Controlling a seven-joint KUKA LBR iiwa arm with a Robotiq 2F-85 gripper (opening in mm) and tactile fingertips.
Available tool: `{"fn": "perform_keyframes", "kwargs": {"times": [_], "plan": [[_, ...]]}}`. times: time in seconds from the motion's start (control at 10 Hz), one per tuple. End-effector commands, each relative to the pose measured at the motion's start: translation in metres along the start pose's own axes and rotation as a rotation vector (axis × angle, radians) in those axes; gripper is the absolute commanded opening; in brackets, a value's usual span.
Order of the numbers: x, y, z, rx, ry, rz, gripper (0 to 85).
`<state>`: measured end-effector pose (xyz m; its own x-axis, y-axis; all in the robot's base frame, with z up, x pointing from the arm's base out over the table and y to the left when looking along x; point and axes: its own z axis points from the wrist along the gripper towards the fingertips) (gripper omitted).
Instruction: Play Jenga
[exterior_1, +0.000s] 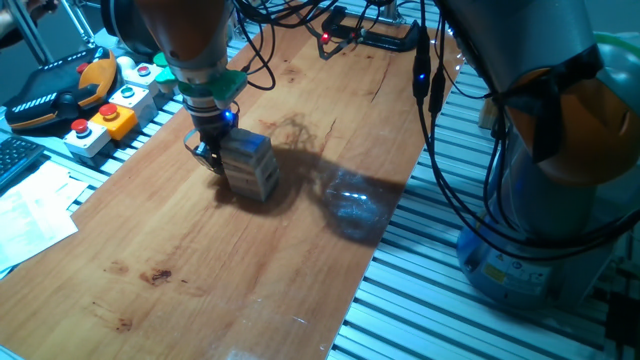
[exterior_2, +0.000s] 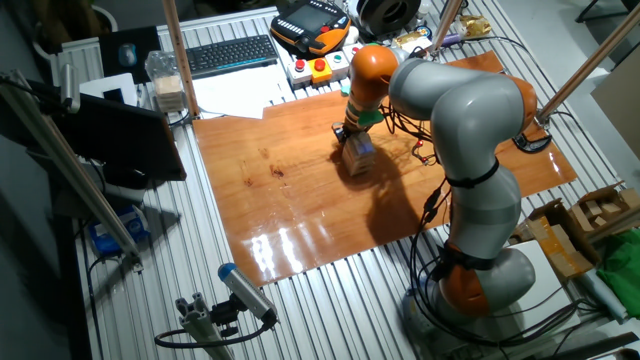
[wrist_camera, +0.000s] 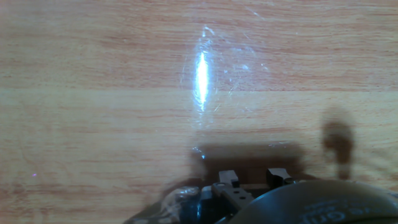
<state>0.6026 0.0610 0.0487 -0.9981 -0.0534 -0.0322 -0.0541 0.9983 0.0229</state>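
Note:
The Jenga tower (exterior_1: 252, 165) of pale wooden blocks stands on the wooden table board (exterior_1: 200, 270). It also shows in the other fixed view (exterior_2: 359, 156). My gripper (exterior_1: 207, 152) is low at the tower's left side, right against it or nearly so; it also shows in the other fixed view (exterior_2: 346, 134). In the hand view two fingertips (wrist_camera: 228, 178) show at the bottom edge a little apart, over bare board, and the tower is out of view there. The jaws are partly open.
Coloured push-button boxes (exterior_1: 105, 120) and a teach pendant (exterior_1: 60, 90) lie beyond the board's left edge, with papers (exterior_1: 30, 215) and a keyboard (exterior_2: 232, 52). Cables (exterior_1: 440, 120) hang over the board's right side. The arm's base (exterior_2: 480, 285) stands beside the board.

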Motion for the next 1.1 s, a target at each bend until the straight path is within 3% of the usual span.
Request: {"fn": "perform_keyframes", "kwargs": {"times": [0.0, 1.0], "plan": [[-0.0001, 0.0000, 0.0001, 0.000, 0.000, 0.000, 1.0], [-0.0021, 0.0003, -0.0009, -0.003, -0.003, 0.005, 1.0]]}}
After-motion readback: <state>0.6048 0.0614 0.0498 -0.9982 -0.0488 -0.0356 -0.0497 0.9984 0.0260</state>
